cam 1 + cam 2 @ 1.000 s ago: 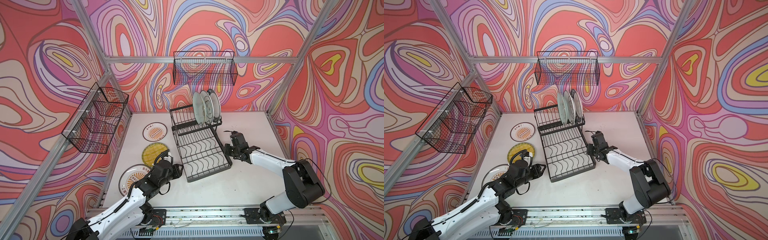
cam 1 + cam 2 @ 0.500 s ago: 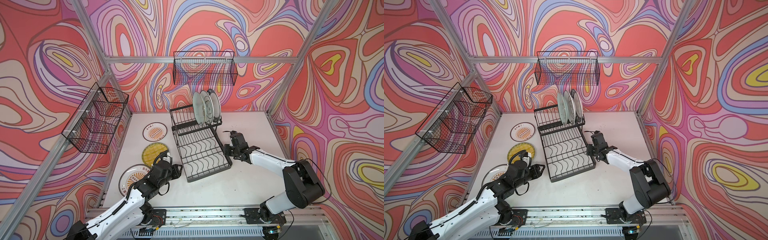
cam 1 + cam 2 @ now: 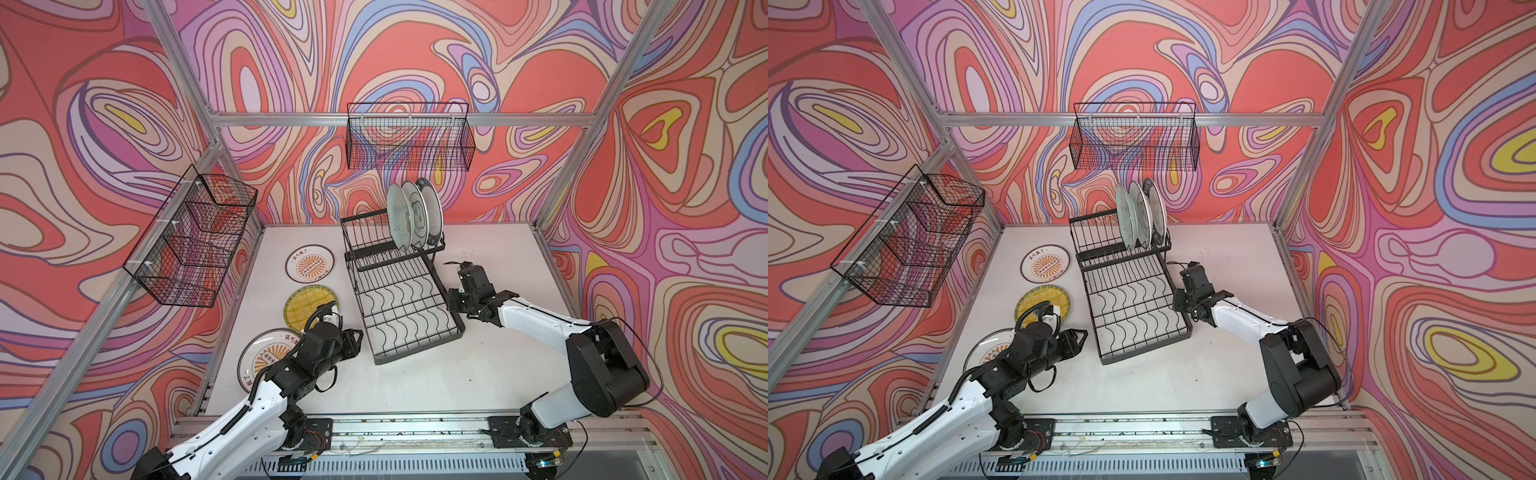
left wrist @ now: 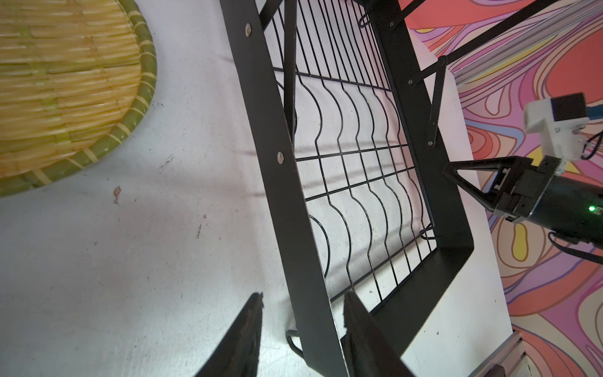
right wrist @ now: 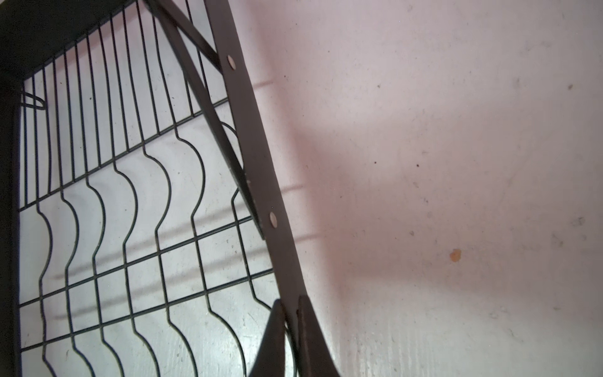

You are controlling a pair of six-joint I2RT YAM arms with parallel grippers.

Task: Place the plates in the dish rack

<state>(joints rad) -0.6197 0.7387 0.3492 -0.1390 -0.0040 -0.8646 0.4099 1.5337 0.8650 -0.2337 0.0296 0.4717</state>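
Dish rack: the black wire dish rack (image 3: 417,347) sits mid-frame on the white table (image 3: 415,395) in both top views. Its flat tray faces the lower edge and its raised tier faces the back wall.
Racked plates: three plates (image 3: 411,216) stand on edge, close together, at the right end of the raised tier.
Loose plates: three lie flat on the table in a column left of the rack. A sunburst plate (image 3: 309,266) is uppermost and a yellow plate (image 3: 309,305) is below it. A second sunburst plate (image 3: 259,357) is lowest, partly covered by the left arm.
Left gripper: the left gripper (image 3: 358,336) is at the tray's left rail, near its lower corner. In the left wrist view its fingers (image 4: 249,329) are partway apart, one on each side of that rail. Bare table shows between the outer finger and the rail, and nothing is gripped.
Right gripper: the right gripper (image 3: 452,302) is at the tray's right rail, right of centre. In the right wrist view its fingers (image 5: 274,336) are pinched tight on that rail at bottom centre.
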